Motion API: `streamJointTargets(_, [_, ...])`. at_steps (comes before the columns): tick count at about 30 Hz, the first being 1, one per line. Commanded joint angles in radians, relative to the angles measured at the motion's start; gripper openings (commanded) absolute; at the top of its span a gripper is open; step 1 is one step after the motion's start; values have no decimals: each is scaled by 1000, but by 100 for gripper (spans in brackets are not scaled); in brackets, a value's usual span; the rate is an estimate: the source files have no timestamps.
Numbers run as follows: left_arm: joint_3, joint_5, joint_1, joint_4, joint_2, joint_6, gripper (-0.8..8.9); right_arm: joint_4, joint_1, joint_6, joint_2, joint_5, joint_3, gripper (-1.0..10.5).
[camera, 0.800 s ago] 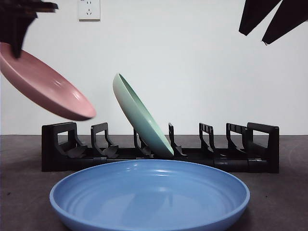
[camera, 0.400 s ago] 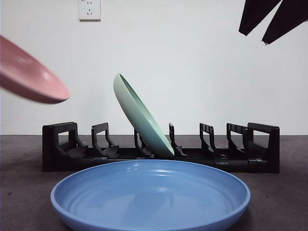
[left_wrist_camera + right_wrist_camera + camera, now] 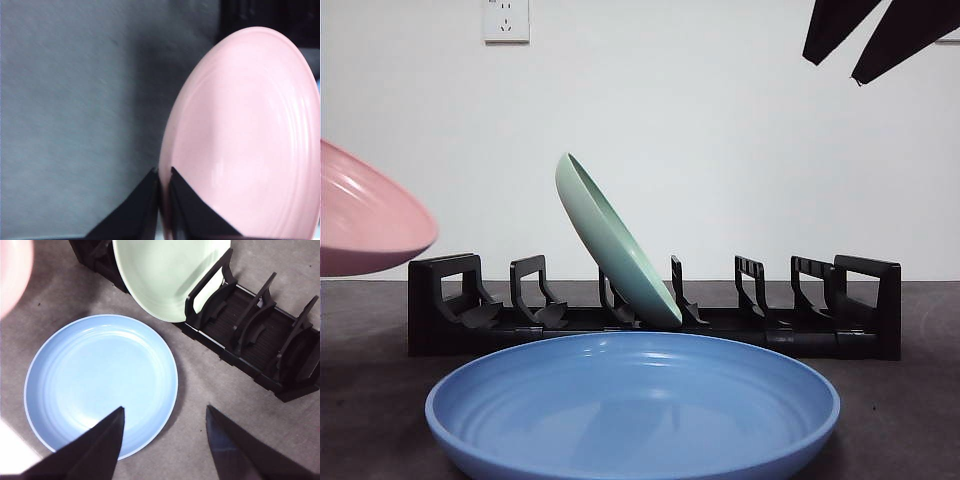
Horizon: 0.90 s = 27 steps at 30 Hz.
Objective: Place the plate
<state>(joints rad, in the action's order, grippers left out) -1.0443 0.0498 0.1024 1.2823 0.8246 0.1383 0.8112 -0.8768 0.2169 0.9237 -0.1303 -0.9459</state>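
Left hand (image 3: 164, 175) clamped on pink plate (image 3: 365, 225), cut off at front view's edge; right hand (image 3: 165, 425) apart above blue plate (image 3: 100, 382).

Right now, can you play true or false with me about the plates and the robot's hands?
1. The left gripper pinches the rim of the pink plate. True.
2. The green plate lies flat on the table. False: it leans tilted in the black rack.
3. The blue plate lies flat on the table in front of the rack. True.
4. The right gripper is holding the blue plate. False: its jaws are open and hold nothing, above the plate.
5. The pink plate stands in the rack. False: it is held in the air, off to one side.
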Motion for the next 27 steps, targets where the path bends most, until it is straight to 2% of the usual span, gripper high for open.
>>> streamJointTargets(1, [56, 95, 1, -20, -48, 82, 15, -8, -10, 4, 7, -2, -17, 256])
streamJointTargets(5, [153, 238, 7, -65, -104, 166, 15, -10, -10, 4, 7, -2, -17, 256])
streamJointTargets(9, [248, 294, 32, -135, -120, 237, 15, -10, -10, 4, 7, -2, -17, 256])
streamJointTargets(18, [403, 296, 146, -298, -115, 370, 15, -11, -10, 5, 7, -2, -17, 256])
streamJointTargets(27, [420, 271, 272, -459, -6, 449, 15, -19, -10, 5, 7, -2, -17, 256])
